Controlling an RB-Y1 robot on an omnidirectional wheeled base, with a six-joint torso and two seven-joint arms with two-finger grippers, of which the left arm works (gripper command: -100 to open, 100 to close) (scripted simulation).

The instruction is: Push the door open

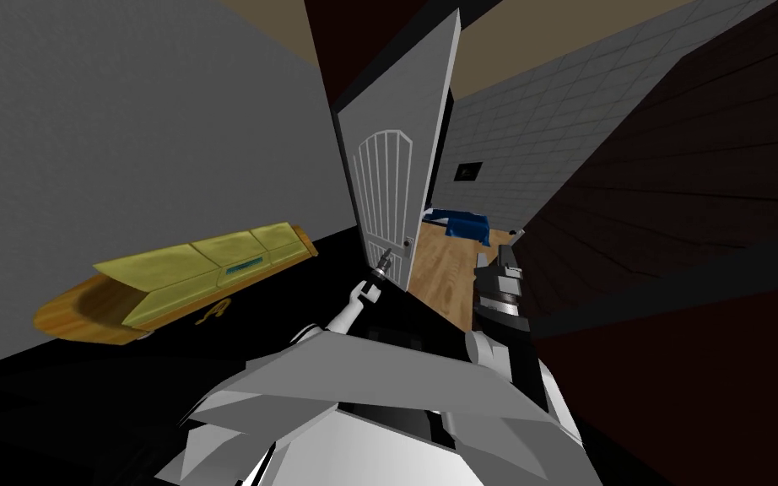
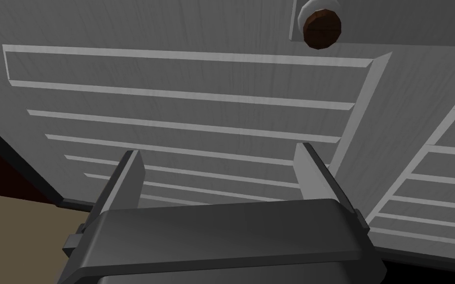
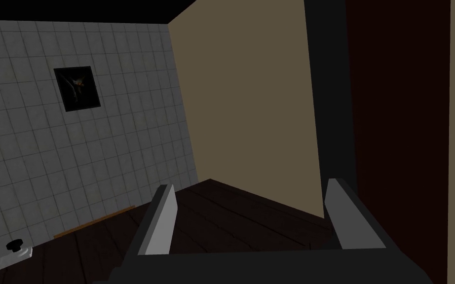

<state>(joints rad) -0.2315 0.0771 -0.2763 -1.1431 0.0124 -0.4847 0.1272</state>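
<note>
A grey panelled door (image 1: 391,177) stands partly open ahead of me, swung away, with a wood-floored room showing past its free edge. Its dark round knob (image 1: 408,242) sits near that edge. My left gripper (image 1: 385,261) reaches up to the door face just below the knob. In the left wrist view the fingers stand open right at the slatted door panel (image 2: 197,123), nothing between them, and the brown knob (image 2: 322,29) lies beyond the right finger (image 2: 310,167). My right gripper (image 1: 510,251) is held out by the doorway's right side, open (image 3: 248,217) and empty.
A long yellow-cushioned bench (image 1: 185,274) lies along the grey wall to my left. A dark wall (image 1: 674,219) runs close on my right. Through the gap I see a wooden floor (image 1: 442,270), a blue bed (image 1: 463,224) and a tiled wall with a dark picture (image 1: 467,171).
</note>
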